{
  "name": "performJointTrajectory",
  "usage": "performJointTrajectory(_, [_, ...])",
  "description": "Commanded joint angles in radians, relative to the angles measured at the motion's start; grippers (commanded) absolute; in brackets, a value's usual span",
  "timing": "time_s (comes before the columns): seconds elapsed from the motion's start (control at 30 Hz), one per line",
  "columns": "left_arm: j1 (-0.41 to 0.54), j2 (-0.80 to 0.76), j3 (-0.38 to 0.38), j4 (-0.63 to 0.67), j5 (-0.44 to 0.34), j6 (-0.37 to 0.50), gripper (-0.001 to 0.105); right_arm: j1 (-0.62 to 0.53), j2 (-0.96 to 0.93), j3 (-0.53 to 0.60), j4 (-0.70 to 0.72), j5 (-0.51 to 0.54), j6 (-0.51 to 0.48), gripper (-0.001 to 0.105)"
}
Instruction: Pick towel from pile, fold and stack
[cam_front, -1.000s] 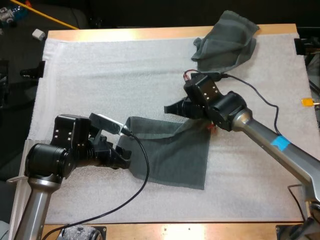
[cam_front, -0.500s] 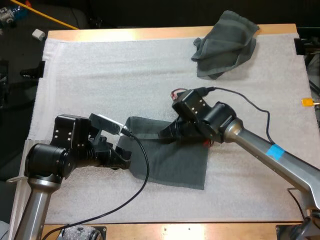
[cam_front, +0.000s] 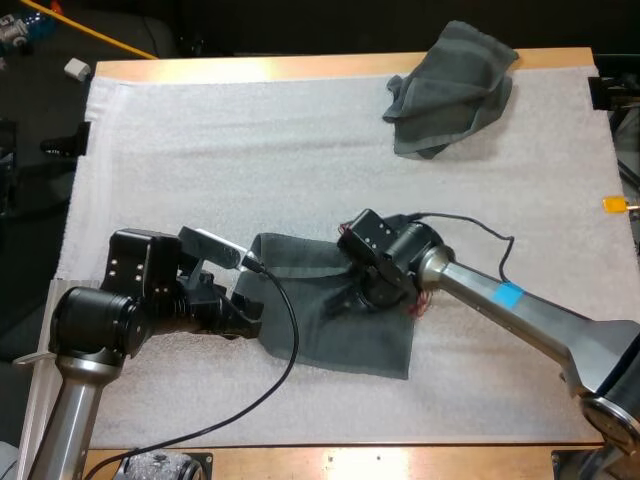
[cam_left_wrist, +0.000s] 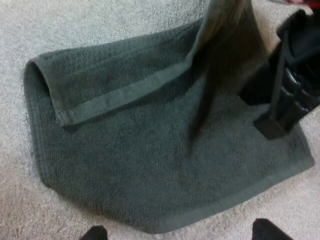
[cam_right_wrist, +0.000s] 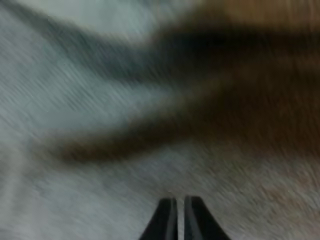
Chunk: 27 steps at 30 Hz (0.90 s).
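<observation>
Towel (cam_front: 345, 345) is lying half-folded just 6 o'clock of the mat (cam_front: 200, 150) centre; crumpled towel (cam_front: 450, 90) is sitting at 1 o'clock. Right gripper (cam_front: 347, 298): fingers nearly pressed together, empty, over the middle of the towel. Left gripper (cam_front: 245, 312): fingers spread, hovering at the towel's 9 o'clock edge. Soft, limp, light; I am favouring the hemmed corners.

left gripper (cam_left_wrist: 182, 232) fingers apart, right gripper (cam_right_wrist: 180, 216) fingers nearly touching.
</observation>
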Motion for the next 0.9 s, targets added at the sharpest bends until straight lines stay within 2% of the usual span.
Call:
performJointTrajectory(0.0, [-0.003,-0.002,-0.005,0.002,0.003,-0.005,0.057,-0.011,0.025,-0.028,-0.051,-0.014,0.008,0.0])
performJointTrajectory(0.4, [-0.003,-0.003,-0.004,0.003,0.006,-0.003,0.057,-0.069,0.138,-0.035,-0.213,0.006,0.073,0.0])
performJointTrajectory(0.67, [-0.004,-0.005,-0.004,0.006,0.006,-0.001,0.057,-0.102,0.16,-0.053,-0.419,0.089,0.136,0.0])
performJointTrajectory(0.7, [-0.003,-0.004,-0.004,0.001,0.004,-0.002,0.057,-0.099,0.161,-0.048,-0.387,0.057,0.148,0.0])
performJointTrajectory(0.77, [-0.003,-0.004,-0.005,0.003,0.006,-0.002,0.057,-0.121,0.185,-0.053,-0.497,0.09,0.231,0.0])
performJointTrajectory(0.87, [-0.003,-0.005,-0.005,0.005,0.007,-0.001,0.057,-0.145,0.2,-0.071,-0.611,0.134,0.293,0.0])
